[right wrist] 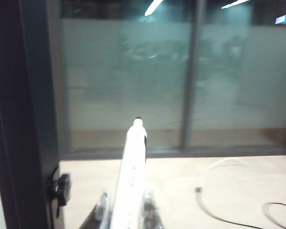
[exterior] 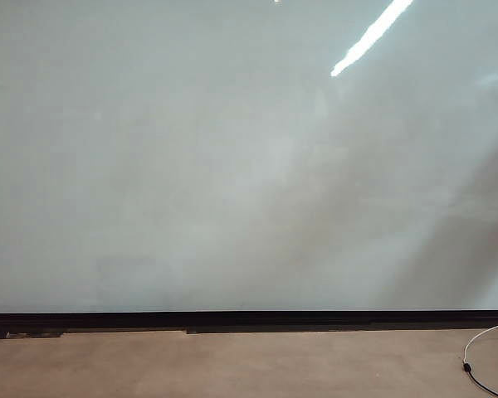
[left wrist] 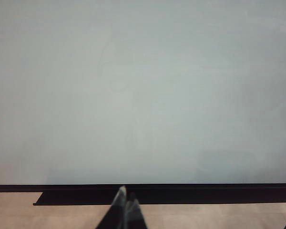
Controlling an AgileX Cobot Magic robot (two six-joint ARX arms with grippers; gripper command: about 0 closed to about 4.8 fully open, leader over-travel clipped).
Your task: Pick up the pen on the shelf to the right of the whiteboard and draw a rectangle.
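The whiteboard (exterior: 232,166) fills the exterior view, pale and blank above its black bottom edge; no arm shows there. It also fills the left wrist view as whiteboard (left wrist: 143,86), where my left gripper (left wrist: 126,196) sits low in front of the black edge, its fingertips pressed together and empty. In the right wrist view my right gripper (right wrist: 125,202) is shut on the pen (right wrist: 132,171), a slim white marker standing up between the fingers with its small black tip pointing away. The shelf is out of view. No rectangle shows on the board.
A white cable (exterior: 481,348) lies on the brown floor at the exterior view's lower right. In the right wrist view a dark board frame (right wrist: 19,119) with a black clip (right wrist: 61,188) stands close by, glass partitions (right wrist: 157,81) behind, and a cable (right wrist: 219,195) on the floor.
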